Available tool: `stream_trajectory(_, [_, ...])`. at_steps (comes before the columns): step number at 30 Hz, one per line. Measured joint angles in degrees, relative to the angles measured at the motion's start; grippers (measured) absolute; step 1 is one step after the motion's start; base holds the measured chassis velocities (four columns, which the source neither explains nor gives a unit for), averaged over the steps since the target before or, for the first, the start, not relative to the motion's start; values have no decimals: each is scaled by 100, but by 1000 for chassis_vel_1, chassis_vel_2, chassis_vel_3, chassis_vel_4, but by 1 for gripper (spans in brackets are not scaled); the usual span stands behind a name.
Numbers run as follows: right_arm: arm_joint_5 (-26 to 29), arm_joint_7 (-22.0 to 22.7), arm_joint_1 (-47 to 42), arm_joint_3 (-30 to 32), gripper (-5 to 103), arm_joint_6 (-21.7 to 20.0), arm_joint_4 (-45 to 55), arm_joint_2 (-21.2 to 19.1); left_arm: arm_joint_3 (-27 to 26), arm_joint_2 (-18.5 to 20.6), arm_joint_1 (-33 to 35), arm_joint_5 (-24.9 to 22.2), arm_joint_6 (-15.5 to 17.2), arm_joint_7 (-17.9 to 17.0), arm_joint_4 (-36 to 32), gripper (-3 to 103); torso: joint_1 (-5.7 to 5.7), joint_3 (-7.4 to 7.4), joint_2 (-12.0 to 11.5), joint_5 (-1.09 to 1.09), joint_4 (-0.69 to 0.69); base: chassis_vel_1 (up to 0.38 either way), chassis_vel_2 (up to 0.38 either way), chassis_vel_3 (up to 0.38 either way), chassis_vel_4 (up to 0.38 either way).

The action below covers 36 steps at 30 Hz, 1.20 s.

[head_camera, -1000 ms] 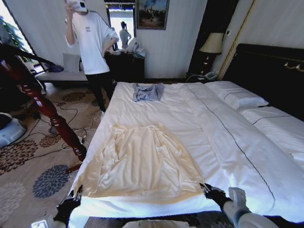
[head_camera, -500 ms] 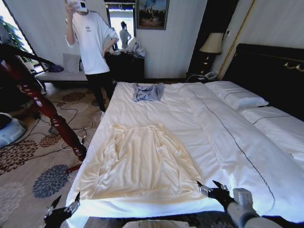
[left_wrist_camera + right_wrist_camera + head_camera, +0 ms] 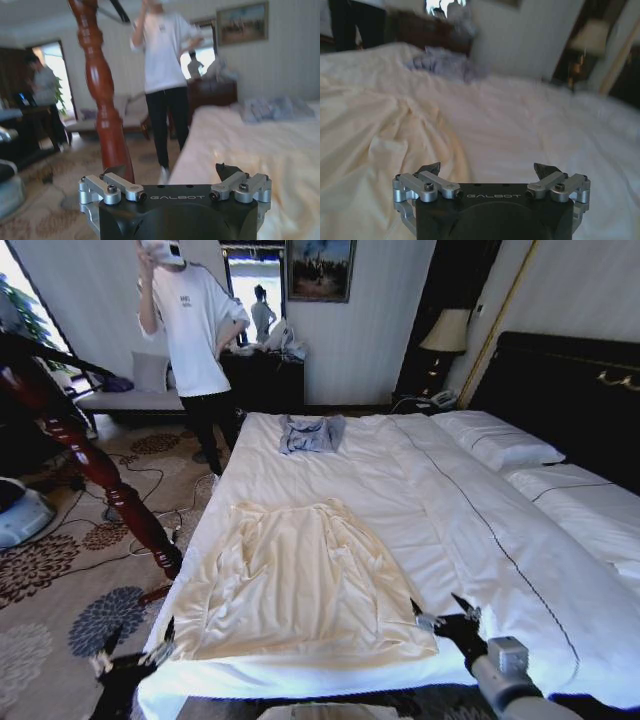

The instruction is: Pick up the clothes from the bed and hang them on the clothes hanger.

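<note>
White striped bed: cream long-sleeved shirt flat, long axis foot-to-far-end, neck far; left gripper, right gripper spread wide at hem corners.

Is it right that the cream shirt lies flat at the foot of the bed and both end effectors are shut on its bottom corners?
Not quite. In the head view, the cream shirt does lie flat on the bed, but the left end effector and right end effector are open at its bottom corners, gripping nothing.

Left claw low at near left, fingers spread, right claw low at near right, fingers spread
</note>
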Motion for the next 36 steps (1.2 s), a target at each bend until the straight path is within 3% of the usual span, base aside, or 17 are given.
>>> stream_trajectory(3, [-722,-193,139,-84,100,568,-180,20,101,80,-732,37,487,-290,-198,100,0,0,0,-1,1,0,0,0,0])
stream_trajectory(6, [-971,-253,218,-138,100,788,-245,59,193,216,-1058,80,757,-484,-314,100,0,0,0,-1,-1,0,0,0,0])
stream_trajectory(8, [-1128,-305,310,-270,100,941,-346,180,373,459,-1488,212,1204,-776,-487,100,0,0,0,-1,-2,0,0,0,0])
stream_trajectory(12, [-1142,-315,377,-370,100,971,-441,253,433,547,-1601,353,1393,-877,-538,100,1,1,-1,-2,-3,0,0,0,0])
stream_trajectory(14, [-1125,-315,566,-627,100,974,-621,285,356,579,-1624,664,1392,-931,-540,100,0,0,0,-1,0,0,0,0,0])
stream_trajectory(18, [-1044,-309,797,-966,100,861,-772,175,83,619,-1786,538,1497,-1042,-541,100,0,1,0,-1,6,0,0,0,0])
stream_trajectory(22, [-1024,-303,747,-977,100,782,-776,199,-74,844,-2300,119,1755,-1212,-561,100,0,1,0,-3,-4,0,0,0,0])
stream_trajectory(23, [-1024,-301,724,-925,100,765,-771,223,-168,971,-2449,-202,1943,-1268,-564,100,1,1,-1,-2,-5,0,0,0,0])
stream_trajectory(27, [-1019,-297,711,-856,100,755,-769,257,-457,1243,-2396,-669,2187,-1276,-564,100,1,0,-1,-2,1,0,0,0,0])
stream_trajectory(30, [-1054,-294,706,-882,100,757,-798,364,-1198,1762,-2269,-1736,2512,-1310,-560,100,0,0,0,-3,2,0,0,0,0])
stream_trajectory(32, [-1068,-294,706,-895,100,758,-802,386,-1340,1859,-2285,-1986,2582,-1350,-559,100,0,0,0,-2,2,0,0,0,0])
stream_trajectory(35, [-1163,-297,701,-1001,100,781,-844,529,-2422,2686,-2561,-3462,3134,-1759,-555,100,0,0,0,-1,-3,0,0,0,0])
stream_trajectory(36, [-1163,-297,701,-1001,100,781,-844,529,-2422,2686,-2561,-3462,3134,-1759,-555,100,0,0,0,-1,-3,0,0,0,0])
